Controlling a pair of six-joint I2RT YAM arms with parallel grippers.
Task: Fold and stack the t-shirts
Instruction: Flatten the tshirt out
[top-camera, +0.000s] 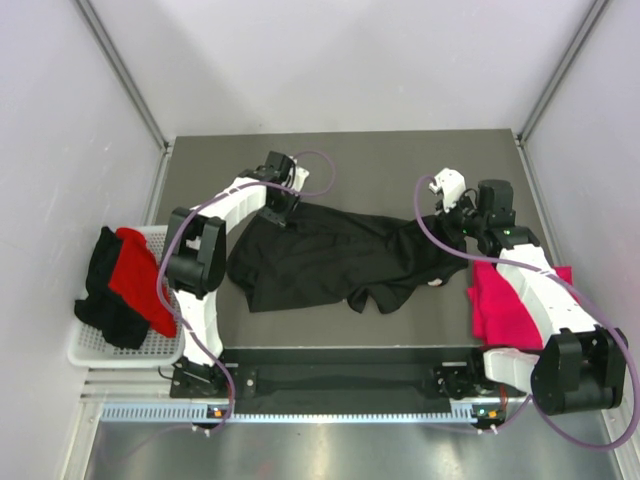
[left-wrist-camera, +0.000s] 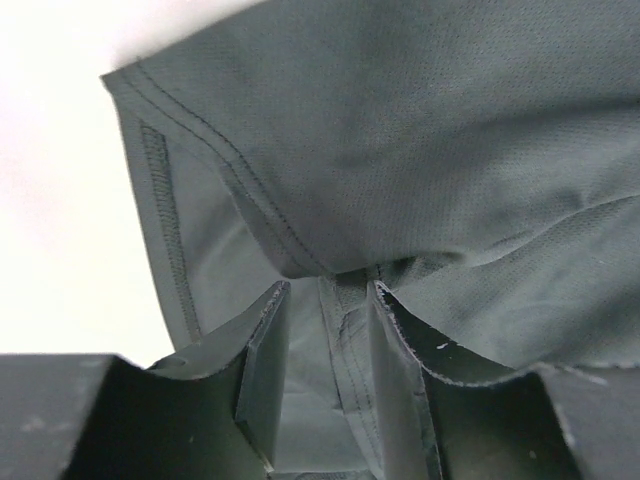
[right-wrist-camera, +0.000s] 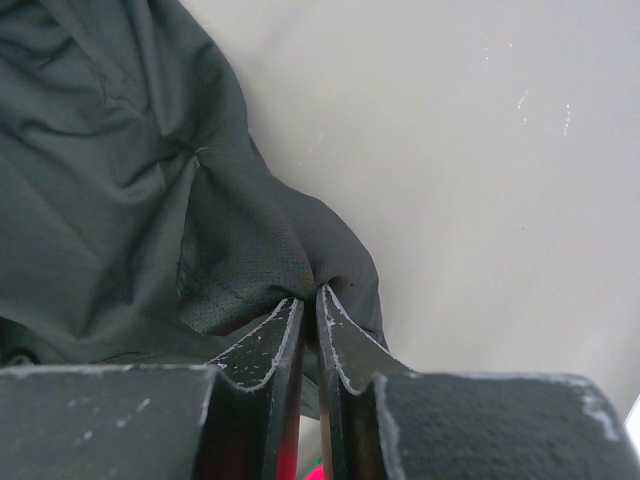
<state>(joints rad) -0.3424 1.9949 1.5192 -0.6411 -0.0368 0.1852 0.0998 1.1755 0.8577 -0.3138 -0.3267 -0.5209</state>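
A black t-shirt (top-camera: 320, 260) lies crumpled and spread across the middle of the dark table (top-camera: 400, 160). My left gripper (top-camera: 280, 215) is at its far left corner. In the left wrist view the jaws (left-wrist-camera: 325, 290) stand apart, with a stitched hem of the black t-shirt (left-wrist-camera: 400, 130) lying loose in the gap and a fold lying just beyond the tips. My right gripper (top-camera: 447, 218) is at the shirt's far right end. There its fingers (right-wrist-camera: 310, 292) are pinched on a bunched fold of the black t-shirt (right-wrist-camera: 100, 180), lifted off the table. A pink t-shirt (top-camera: 497, 300) lies folded at the right.
A white wire basket (top-camera: 85, 345) sits off the table's left edge and holds a red t-shirt (top-camera: 140, 275) and a black one (top-camera: 105, 290). Grey walls enclose the table on the back and both sides. The right arm reaches over the pink t-shirt.
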